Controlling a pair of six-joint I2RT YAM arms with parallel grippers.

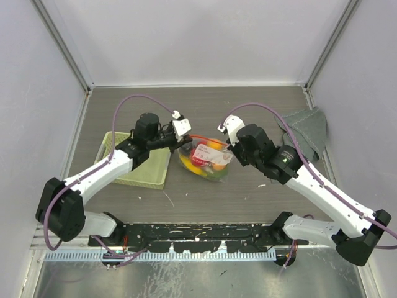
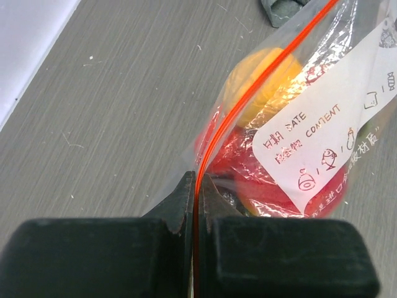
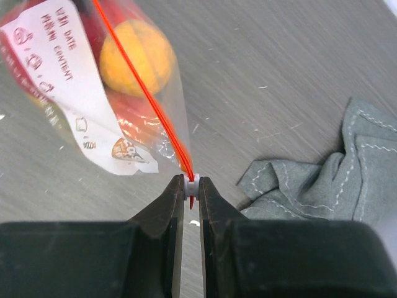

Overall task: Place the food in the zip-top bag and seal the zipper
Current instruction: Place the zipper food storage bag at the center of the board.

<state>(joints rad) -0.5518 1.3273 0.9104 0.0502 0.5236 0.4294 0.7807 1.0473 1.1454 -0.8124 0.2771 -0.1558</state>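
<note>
The zip-top bag [image 1: 208, 160] hangs between my two grippers above the table, with the food inside it. Through the clear plastic I see an orange piece [image 2: 263, 81] and red pieces [image 2: 248, 171] behind the white label [image 2: 335, 136]. The red-orange zipper [image 2: 248, 93] runs taut along the bag's top edge. My left gripper [image 2: 198, 180] is shut on the zipper's left end. My right gripper [image 3: 191, 184] is shut on the small white slider at the zipper's [image 3: 142, 93] right end, close to the orange piece [image 3: 136, 56].
A pale green basket [image 1: 149, 174] sits on the table under my left arm. A grey folded cloth [image 1: 307, 130] lies at the back right, just beyond my right gripper [image 1: 227, 139]. White walls close the table on three sides.
</note>
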